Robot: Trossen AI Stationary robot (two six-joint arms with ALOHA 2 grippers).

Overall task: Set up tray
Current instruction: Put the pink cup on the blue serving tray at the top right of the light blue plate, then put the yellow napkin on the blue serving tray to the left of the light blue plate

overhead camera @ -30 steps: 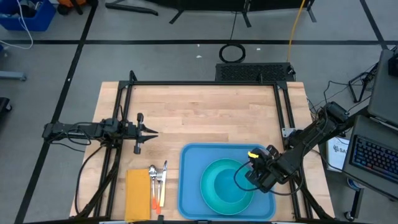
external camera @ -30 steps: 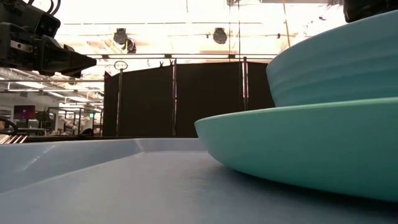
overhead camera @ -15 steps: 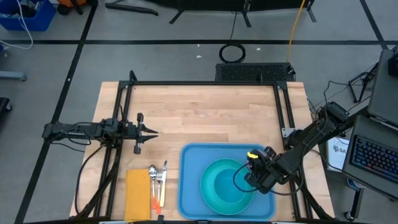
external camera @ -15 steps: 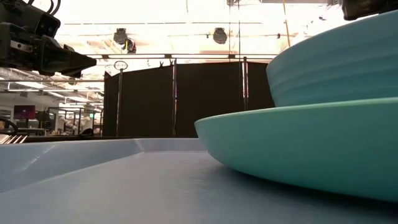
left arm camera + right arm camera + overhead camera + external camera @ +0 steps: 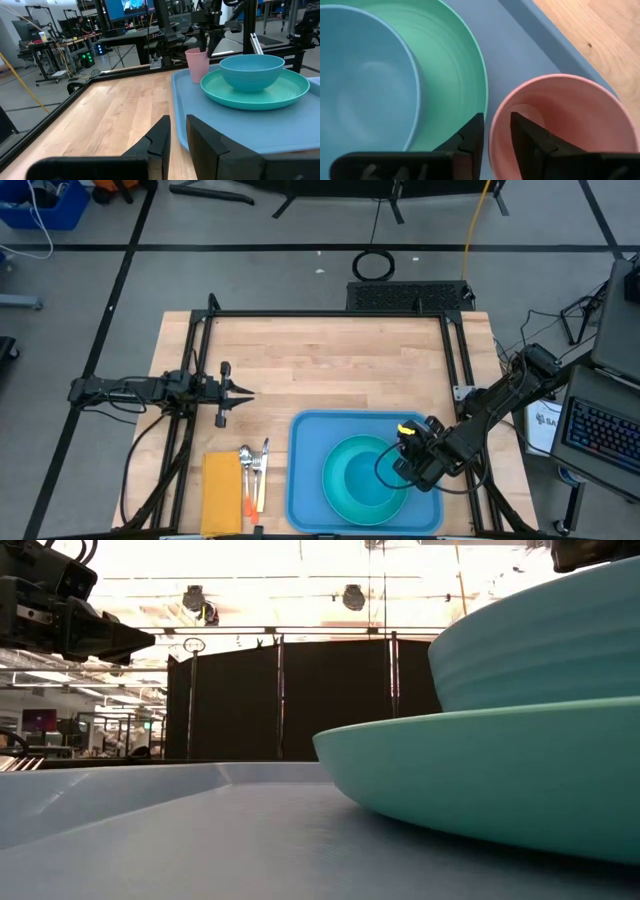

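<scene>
The light-blue tray [image 5: 305, 470] lies at the table's near right. On it sits a turquoise plate [image 5: 365, 480] carrying a blue bowl [image 5: 251, 70], with a pink cup [image 5: 560, 125] upright beside the plate toward the tray's right rim. My right gripper [image 5: 496, 137] slants down over the cup, open. One finger is inside the cup and one outside, on either side of its rim with a little room on both sides. My left gripper [image 5: 245, 392] waits level over the table's left side. Its fingers are a narrow gap apart with nothing between them.
A folded yellow napkin [image 5: 220, 492] and cutlery [image 5: 253, 470] lie at the near left, beside the tray. A black frame rail [image 5: 330, 314] runs around the tabletop. Bare wood stretches across the far half of the table [image 5: 330, 360].
</scene>
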